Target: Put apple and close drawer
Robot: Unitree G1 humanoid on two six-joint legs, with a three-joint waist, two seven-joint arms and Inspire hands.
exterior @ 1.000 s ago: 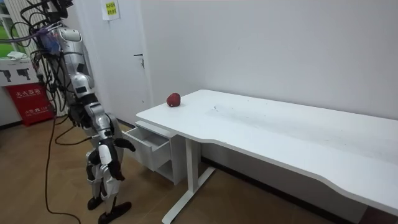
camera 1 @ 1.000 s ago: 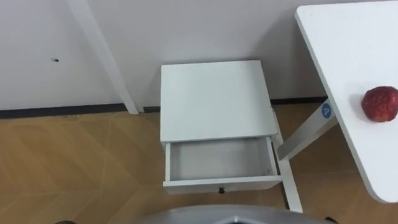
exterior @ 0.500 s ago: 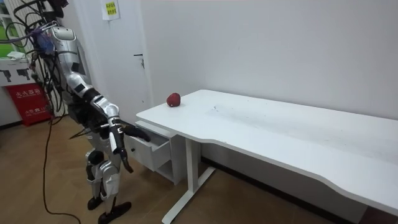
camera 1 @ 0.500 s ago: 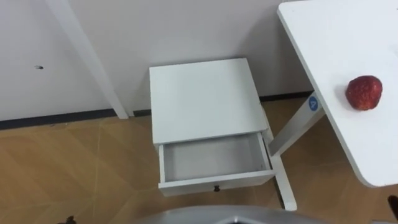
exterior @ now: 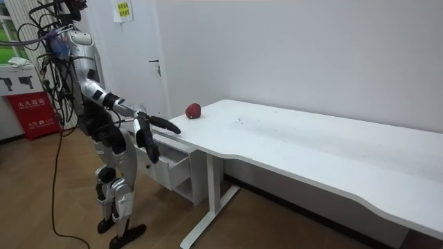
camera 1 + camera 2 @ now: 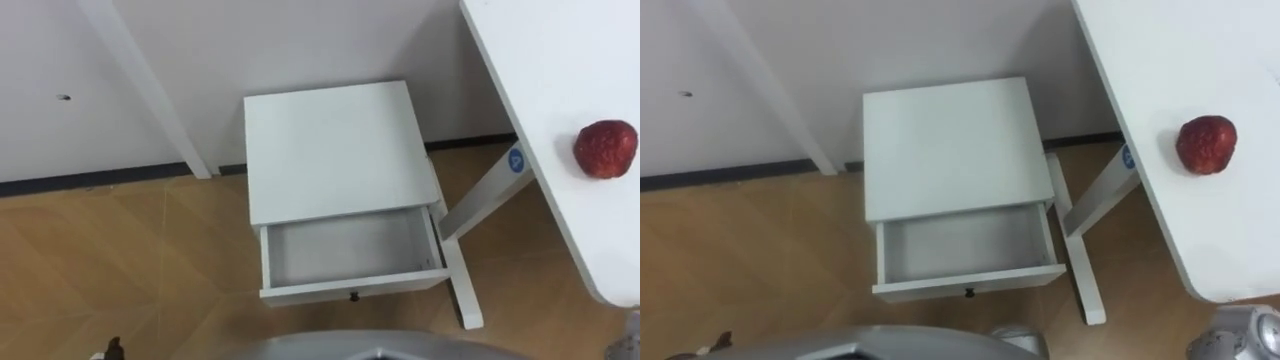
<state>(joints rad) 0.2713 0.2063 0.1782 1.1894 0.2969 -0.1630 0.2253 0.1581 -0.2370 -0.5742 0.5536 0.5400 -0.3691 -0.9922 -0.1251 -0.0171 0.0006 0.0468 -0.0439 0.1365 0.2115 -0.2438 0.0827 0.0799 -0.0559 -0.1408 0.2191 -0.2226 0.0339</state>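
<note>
Robot: stands before cabinet and desk, right arm lifted forward.
Right hand (image 5: pixel 147 135): reaches toward the desk, fingers open, holding nothing.
Left hand (image 5: pixel 166 126): stays low, grip open.
White cabinet (image 6: pixel 338 150): drawer (image 6: pixel 350 252) pulled open.
White desk (image 6: pixel 545 70): red apple (image 6: pixel 604 148) lies near its edge.

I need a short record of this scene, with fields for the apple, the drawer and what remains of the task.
apple: red, on the white table, near its edge
drawer: pulled open, empty, dark knob on its front
cabinet: small, white, against the wall, beside the table leg
robot: stands before the cabinet, one arm raised toward the table
remaining: apple into drawer, then close it
</note>
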